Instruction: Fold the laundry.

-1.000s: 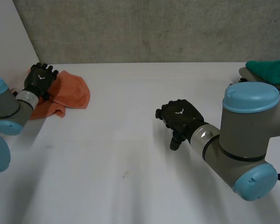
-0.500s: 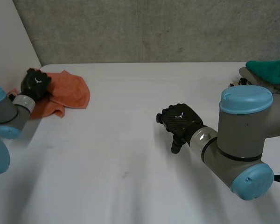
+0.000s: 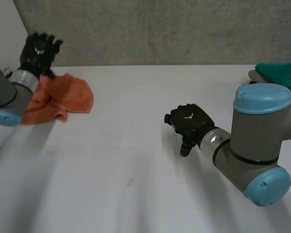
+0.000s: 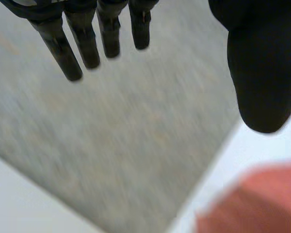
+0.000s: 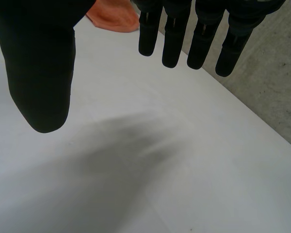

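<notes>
The left hand point(image 3: 38, 51) has risen from above the orange cloth point(image 3: 68, 96) it hovered over half a second ago and now hangs at the frame's upper left, against the grey wall point(image 3: 160, 29). Its fingers point(image 4: 82, 41) are straight and spread, holding nothing. The cloth stays crumpled at the counter's point(image 3: 136, 160) upper left, unfolded. The right hand point(image 3: 189, 122) has barely shifted at centre right, its fingers point(image 5: 174, 34) straight and its thumb well apart above bare counter. A teal cloth point(image 3: 281, 73) lies at the upper right edge.
</notes>
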`<state>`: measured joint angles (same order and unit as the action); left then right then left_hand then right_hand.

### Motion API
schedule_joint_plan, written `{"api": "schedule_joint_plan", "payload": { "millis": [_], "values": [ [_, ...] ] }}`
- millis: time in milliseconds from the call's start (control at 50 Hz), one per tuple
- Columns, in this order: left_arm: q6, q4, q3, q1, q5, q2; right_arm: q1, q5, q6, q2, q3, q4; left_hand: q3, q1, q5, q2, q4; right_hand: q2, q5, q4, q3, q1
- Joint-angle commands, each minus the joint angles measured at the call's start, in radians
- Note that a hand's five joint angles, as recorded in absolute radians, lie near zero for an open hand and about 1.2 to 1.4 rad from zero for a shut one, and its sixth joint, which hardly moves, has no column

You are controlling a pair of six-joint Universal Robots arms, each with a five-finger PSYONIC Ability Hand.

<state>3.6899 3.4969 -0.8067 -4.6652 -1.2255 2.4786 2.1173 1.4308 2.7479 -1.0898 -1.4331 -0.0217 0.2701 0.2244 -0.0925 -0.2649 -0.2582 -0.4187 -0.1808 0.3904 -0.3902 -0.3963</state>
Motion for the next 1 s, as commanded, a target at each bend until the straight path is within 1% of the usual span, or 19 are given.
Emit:
{"api": "schedule_joint_plan", "payload": {
  "millis": [20, 100, 180, 320, 440, 600, 860, 1000],
  "values": [
    [0.185, -0.196, 0.038, -0.085, -0.043, 0.117, -0.003, -0.001, -0.001, 0.001, 0.000, -0.001, -0.096, -0.050, 0.093, 0.090, 0.084, 0.033, -0.031, -0.004, 0.004, 0.010],
    [0.197, -0.234, -0.003, -0.115, -0.061, 0.099, -0.005, -0.001, -0.004, 0.004, 0.000, 0.000, -0.096, -0.050, 0.093, 0.090, 0.084, 0.033, -0.031, -0.004, 0.004, 0.010],
    [0.174, -0.246, -0.046, -0.131, -0.040, 0.080, -0.003, -0.001, -0.010, 0.010, 0.000, 0.000, -0.096, -0.050, 0.093, 0.090, 0.084, 0.033, -0.031, -0.004, 0.004, 0.010],
    [0.150, -0.286, -0.060, -0.164, -0.040, 0.080, 0.003, 0.000, -0.019, 0.018, -0.003, 0.000, -0.096, -0.050, 0.093, 0.090, 0.084, 0.033, -0.031, -0.004, 0.004, 0.010],
    [0.179, -0.256, -0.036, -0.199, -0.034, 0.114, 0.006, 0.000, -0.022, 0.019, -0.004, 0.002, -0.096, -0.050, 0.093, 0.090, 0.084, 0.033, -0.031, -0.004, 0.004, 0.010],
    [0.228, -0.211, 0.009, -0.214, -0.005, 0.161, 0.006, 0.002, -0.028, 0.021, -0.006, 0.006, -0.057, -0.011, 0.054, 0.051, 0.045, 0.044, -0.019, -0.016, 0.016, 0.022],
    [0.231, -0.208, 0.136, -0.207, 0.008, 0.244, 0.006, 0.002, -0.033, 0.024, -0.007, 0.008, -0.054, -0.008, 0.051, 0.048, 0.042, 0.047, -0.016, -0.019, 0.019, 0.025],
    [0.226, -0.206, 0.204, -0.205, 0.023, 0.287, 0.003, 0.002, -0.034, 0.027, -0.009, 0.011, 0.002, 0.048, -0.005, -0.007, -0.014, 0.047, -0.016, -0.019, 0.019, 0.025]
  ]
}}
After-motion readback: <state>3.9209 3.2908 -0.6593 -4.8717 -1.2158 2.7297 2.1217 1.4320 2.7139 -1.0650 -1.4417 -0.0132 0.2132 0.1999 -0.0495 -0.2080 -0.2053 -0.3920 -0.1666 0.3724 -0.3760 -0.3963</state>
